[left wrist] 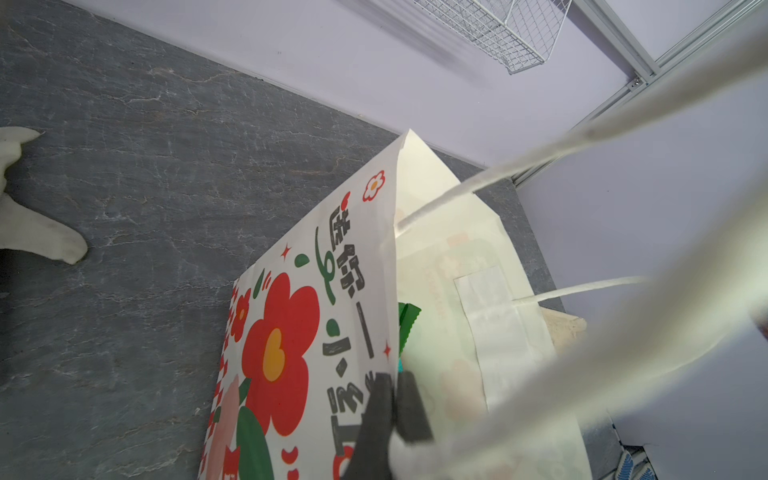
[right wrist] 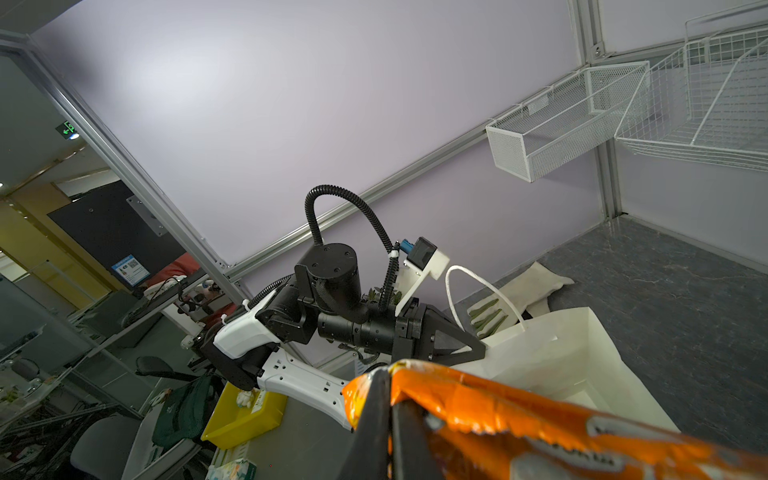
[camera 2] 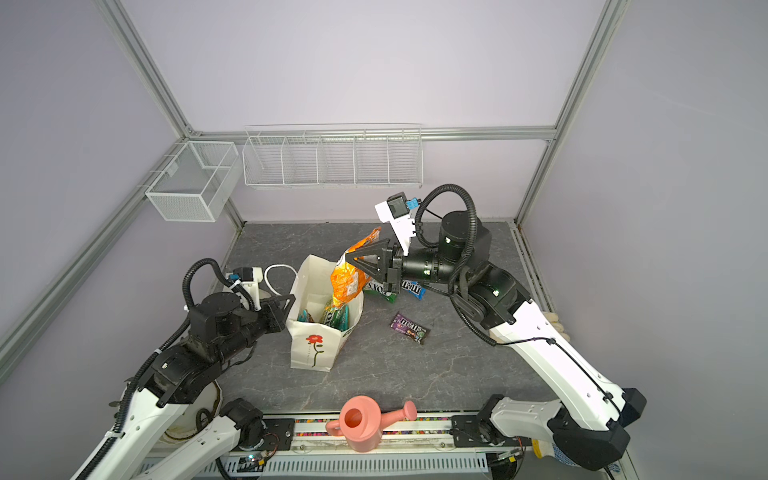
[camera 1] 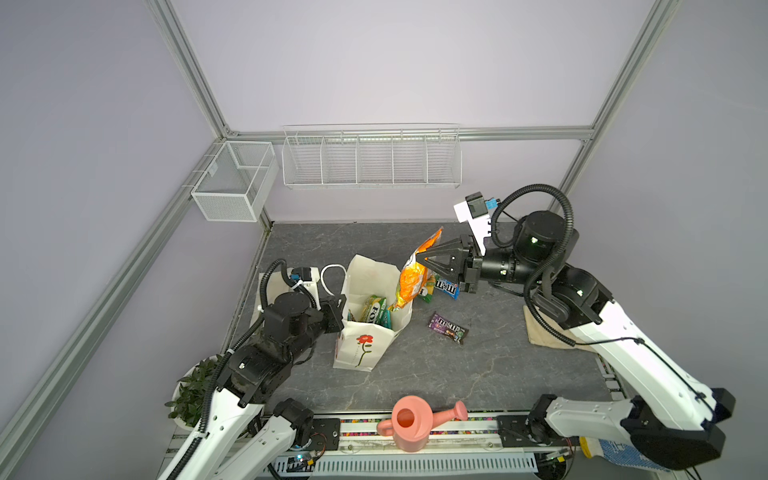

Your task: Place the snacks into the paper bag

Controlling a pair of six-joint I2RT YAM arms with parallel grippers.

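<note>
The paper bag [camera 1: 376, 272] [camera 2: 309, 357] stands open mid-table. My left gripper [camera 1: 343, 311] [camera 2: 291, 305] [left wrist: 395, 382] is shut on its left rim wall. My right gripper [camera 1: 424, 258] [camera 2: 352, 259] [right wrist: 390, 386] is shut on the top of the orange FOX'S bag [camera 1: 411, 282] [right wrist: 498, 411], which hangs over the right rim with its lower end inside the opening. A green-yellow FOX'S packet and teal packs [camera 1: 374, 311] lie inside. On the table right of the bag lie a green FOX'S packet [camera 2: 378, 288], a blue M&M's pack [camera 1: 448, 287] and a purple M&M's pack [camera 1: 449, 328].
A pink watering can [camera 1: 411, 424] stands at the front edge. A beige cloth [camera 1: 544, 328] lies under my right arm, and a potted plant [camera 1: 195, 386] sits at front left. White wire baskets [camera 1: 370, 160] hang on the back and left walls.
</note>
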